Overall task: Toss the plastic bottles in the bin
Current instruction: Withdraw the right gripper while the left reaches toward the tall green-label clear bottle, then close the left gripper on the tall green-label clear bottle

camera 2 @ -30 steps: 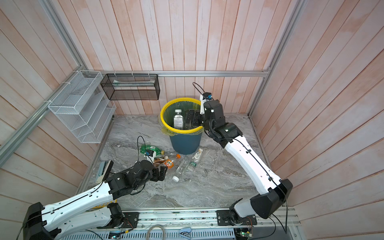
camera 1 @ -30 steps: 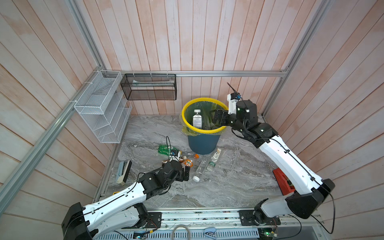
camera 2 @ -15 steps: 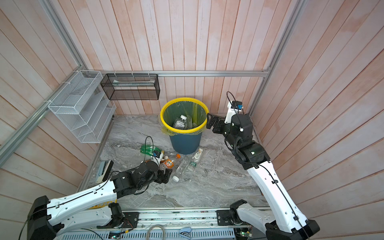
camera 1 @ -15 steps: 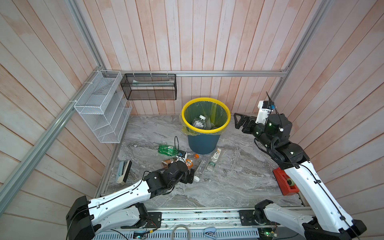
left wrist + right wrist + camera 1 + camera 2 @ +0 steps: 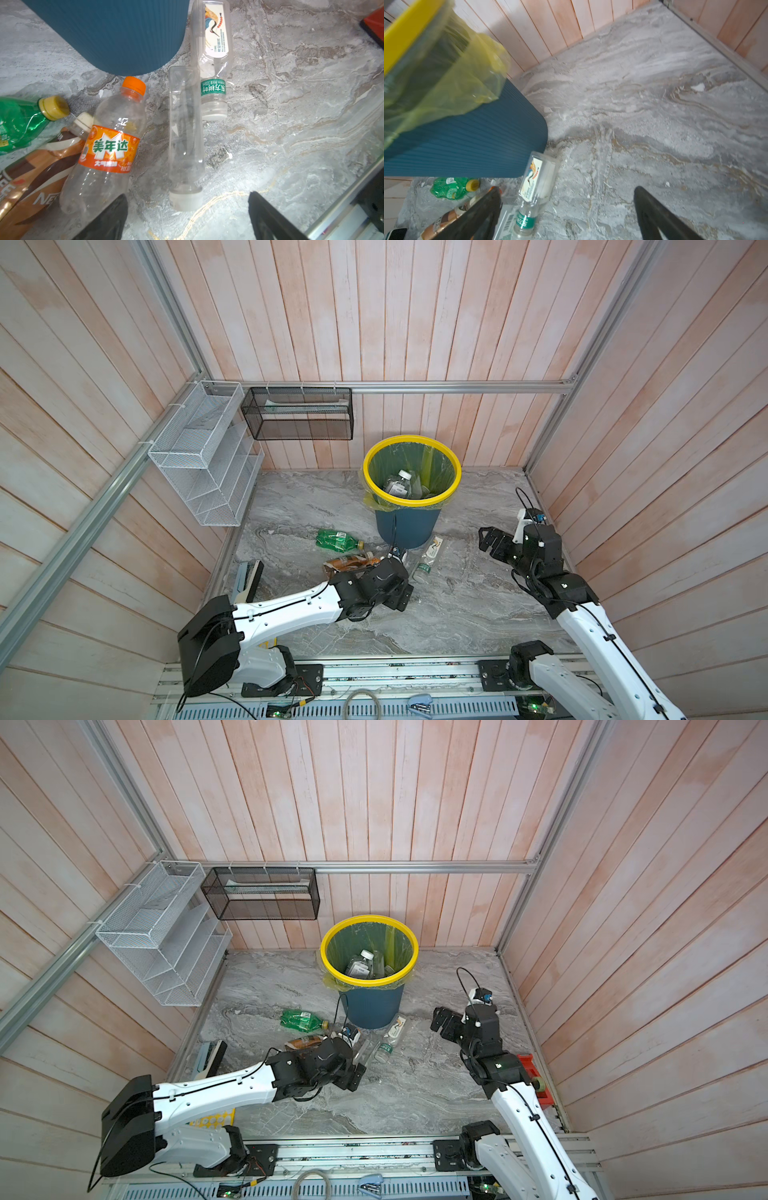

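**A:** Where do the bottles lie?

**B:** The bin stands at the far middle of the worktop, with a few bottles already lying inside its liner. Five are left outside, near its foot. A green bottle lies to the left, with a brown bottle and an orange-labelled bottle nearer. To their right are a bare clear bottle and a crane-labelled bottle, side by side, the latter's base just beside the bin.

**A:** How would they handle?

**B:** They look empty, so they are probably light. The thin walls should dent under a squeeze, and the smooth round bodies could roll or slip out. The neck and cap are the stiff part. The mid-body gives more, but it is the broader thing to catch.

**A:** And the arms?

**B:** The left arm reaches low over the near side of the cluster, its wrist pitched down. The left fingers are spread, one on each side of the bare clear bottle's white cap end. They seem to touch nothing, though only their tips show. The right arm stands raised to the right of the bin. The right fingers are spread wide and empty, and they point toward the bin's foot.
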